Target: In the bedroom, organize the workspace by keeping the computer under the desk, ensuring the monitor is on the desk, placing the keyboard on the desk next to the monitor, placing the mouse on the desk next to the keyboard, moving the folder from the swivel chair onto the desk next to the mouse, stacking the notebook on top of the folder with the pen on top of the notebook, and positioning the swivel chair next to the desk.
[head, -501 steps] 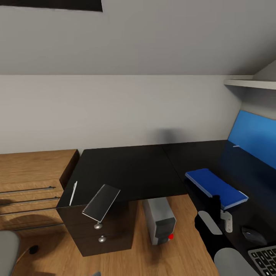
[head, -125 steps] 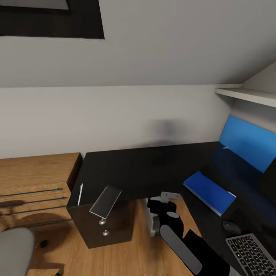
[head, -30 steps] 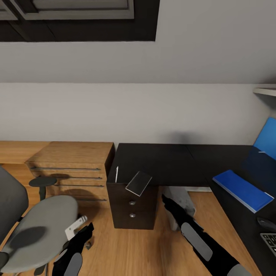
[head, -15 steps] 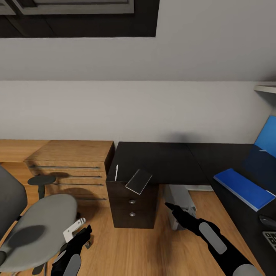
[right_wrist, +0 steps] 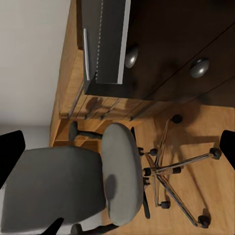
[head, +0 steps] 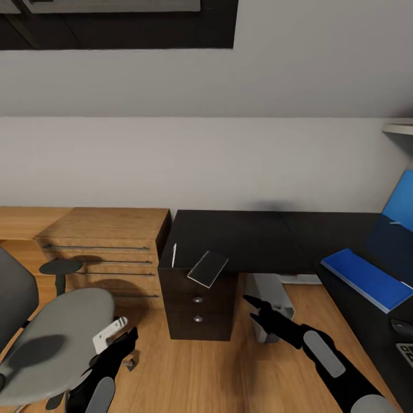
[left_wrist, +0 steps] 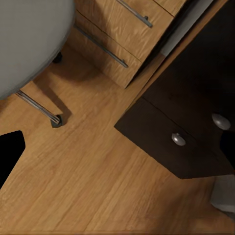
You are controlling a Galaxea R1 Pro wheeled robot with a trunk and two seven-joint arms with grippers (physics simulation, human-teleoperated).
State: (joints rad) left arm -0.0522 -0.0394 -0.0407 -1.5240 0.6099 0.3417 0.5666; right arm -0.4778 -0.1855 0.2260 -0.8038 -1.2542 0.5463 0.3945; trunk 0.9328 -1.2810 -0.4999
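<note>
Notebook overhangs desk front edge; approach square, pinch overhang. Right gripper apparently released; left gripper state unclear.

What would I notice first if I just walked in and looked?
Probably the bright blue folder lying on the right side of the black desk. Then the big grey swivel chair at the lower left, on the wooden floor. A black notebook also sticks out over the desk's front edge, above the drawers.
</note>
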